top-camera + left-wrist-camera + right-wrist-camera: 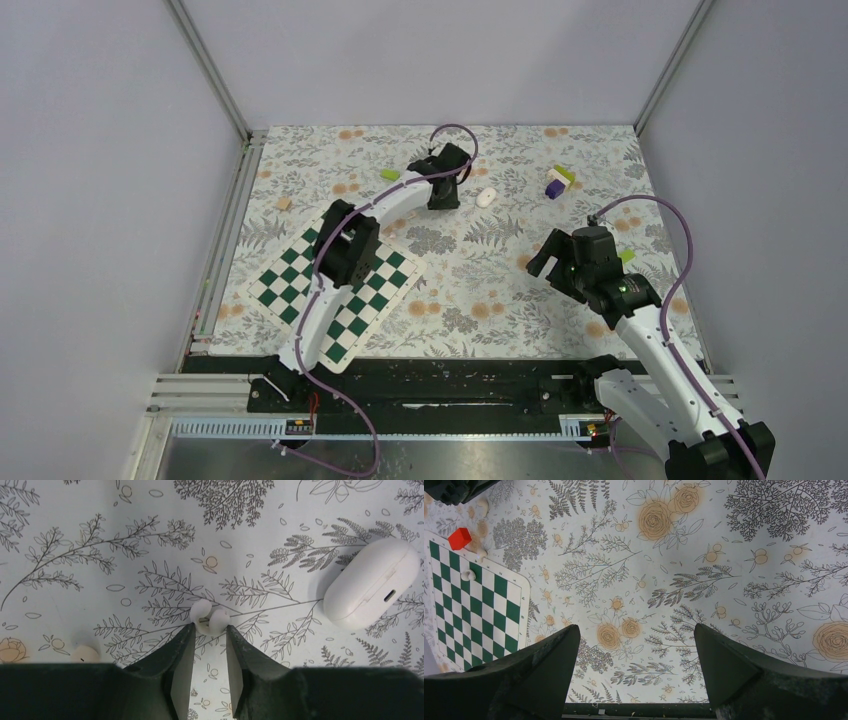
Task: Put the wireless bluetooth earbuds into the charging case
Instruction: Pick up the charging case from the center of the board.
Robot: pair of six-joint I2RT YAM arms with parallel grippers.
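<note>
Two earbuds: one small white earbud lies on the floral tablecloth right at the tips of the left gripper. A second earbud lies well to its left, half hidden by the gripper body.
One case: the charging case is white and rounded. It lies on the cloth to the right of the first earbud, clearly apart from it, and its lid looks closed.
Left jaws: narrowly apart, one tip on each side of the earbud; you cannot tell whether they press on it.
Right jaws: the right gripper hangs over bare cloth with its jaws wide apart and nothing between them.
Earbud handling: expect it to be very light, hard, glossy and rounded, so it may squirt out of a pinch. Take it across its bulbous body, low and centred.
Case handling: likely light, smooth plastic that slides when pushed. Steady it by its long sides before you lift the lid.
Other things: one chessboard, one red block.
</note>
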